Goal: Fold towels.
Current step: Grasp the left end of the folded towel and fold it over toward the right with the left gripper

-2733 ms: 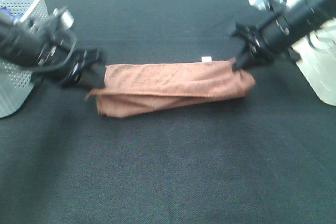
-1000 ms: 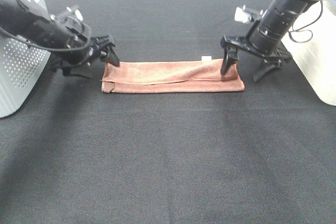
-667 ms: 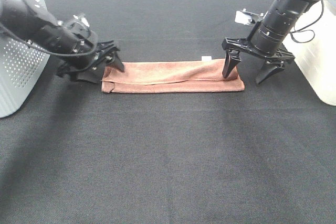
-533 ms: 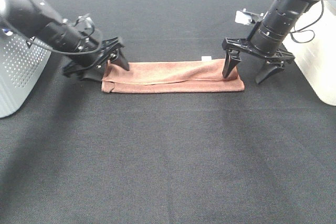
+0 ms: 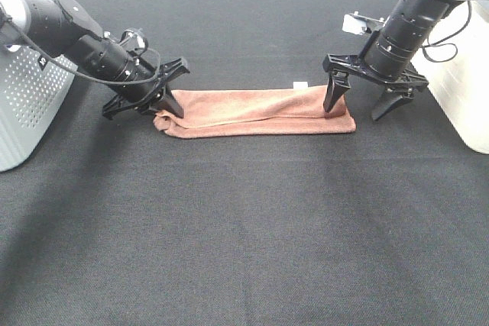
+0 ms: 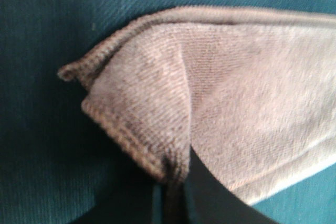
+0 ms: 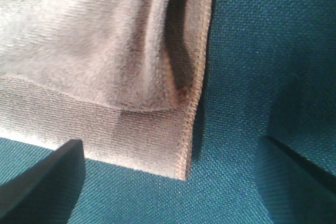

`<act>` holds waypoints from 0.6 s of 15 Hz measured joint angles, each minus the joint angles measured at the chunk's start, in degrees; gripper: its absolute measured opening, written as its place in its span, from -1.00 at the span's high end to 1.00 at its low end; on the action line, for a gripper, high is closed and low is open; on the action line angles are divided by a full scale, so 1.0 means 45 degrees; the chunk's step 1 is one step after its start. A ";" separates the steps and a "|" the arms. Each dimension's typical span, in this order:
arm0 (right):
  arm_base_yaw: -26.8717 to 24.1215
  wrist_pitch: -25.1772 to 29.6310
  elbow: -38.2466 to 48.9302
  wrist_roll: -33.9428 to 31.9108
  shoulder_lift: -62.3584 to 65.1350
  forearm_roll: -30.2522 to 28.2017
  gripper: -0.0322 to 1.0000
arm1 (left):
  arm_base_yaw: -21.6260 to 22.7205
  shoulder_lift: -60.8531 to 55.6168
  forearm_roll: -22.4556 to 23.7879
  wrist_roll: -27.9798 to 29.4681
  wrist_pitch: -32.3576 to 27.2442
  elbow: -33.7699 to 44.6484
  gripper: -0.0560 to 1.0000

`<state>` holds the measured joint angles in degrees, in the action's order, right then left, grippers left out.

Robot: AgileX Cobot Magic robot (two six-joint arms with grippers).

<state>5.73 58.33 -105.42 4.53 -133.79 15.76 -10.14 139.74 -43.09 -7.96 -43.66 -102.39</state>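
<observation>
The reddish-brown towel lies on the black table as a long folded strip, with its white tag on the far edge. My left gripper is at the strip's left end. In the left wrist view the towel has its hemmed corner pinched between the closed fingers of that gripper, and the end is rumpled. My right gripper is open and stands over the strip's right end, one finger on the towel and one beyond it. In the right wrist view the towel's end lies between the spread fingers.
A white perforated basket stands at the left edge, behind my left arm. A white container stands at the right edge, beside my right arm. The black tabletop stretches towards the front.
My left gripper turned, moved onto the towel's left end and closed on its corner, pushing that end slightly right and rumpling it. My right gripper stayed open at the right end.
</observation>
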 joint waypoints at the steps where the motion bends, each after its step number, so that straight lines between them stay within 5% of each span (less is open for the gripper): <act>1: 0.0000 0.0000 0.0000 0.0000 0.0000 0.0000 -0.65 | 0.0000 -0.0140 0.0382 0.0051 -0.0178 0.0000 0.83; 7: 0.0000 0.0038 0.0000 0.0000 0.0000 0.0000 -0.65 | -0.0013 -0.2967 0.5411 0.2521 -0.1541 -0.0038 0.83; 9: 0.0000 0.0038 0.0000 0.0000 0.0000 0.0000 -0.65 | -0.0013 -0.3438 0.6086 0.2852 -0.2279 -0.0395 0.83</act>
<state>5.73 58.50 -105.42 4.53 -133.79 15.76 -10.20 124.27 -15.70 4.87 -53.92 -104.16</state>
